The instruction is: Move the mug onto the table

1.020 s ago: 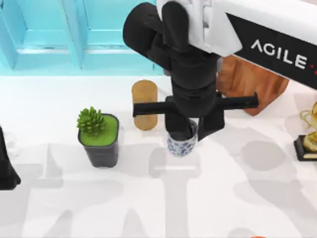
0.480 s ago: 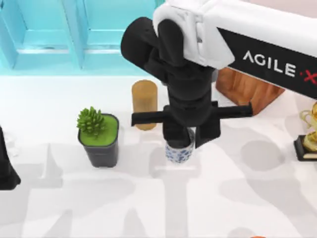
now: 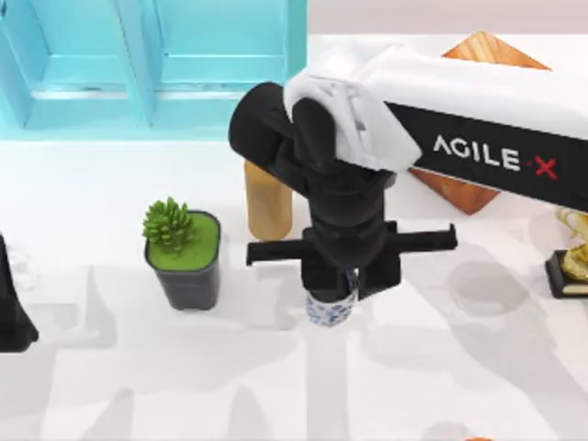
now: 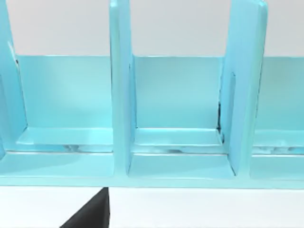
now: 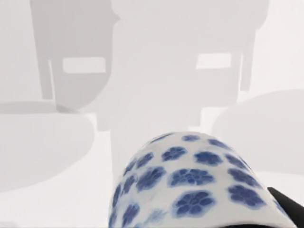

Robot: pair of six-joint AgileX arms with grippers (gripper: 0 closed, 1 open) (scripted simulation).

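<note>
The right hand (image 3: pixel 345 292) hangs over the middle of the white worktop (image 3: pixel 459 367), pointing straight down, with its fingers pinching the mug (image 3: pixel 329 309) by the rim. The mug's blue-flowered wall pokes out just below the black fingers, and from above I cannot tell whether its base touches the worktop or sits just off it. In the right wrist view the mug (image 5: pixel 194 183) bulges up close, its white side covered with blue blossoms, a black fingertip (image 5: pixel 287 202) pressed at its edge and the shadowed worktop beyond. Near the mug, toward the worktop's left, stands a dark grey plant pot (image 3: pixel 186 260) with a green succulent, and a tan wooden cylinder (image 3: pixel 267 203) rises between them, farther back. The left hand (image 3: pixel 13 303) is parked at the left edge, facing the turquoise shelf unit (image 4: pixel 175 118).
</note>
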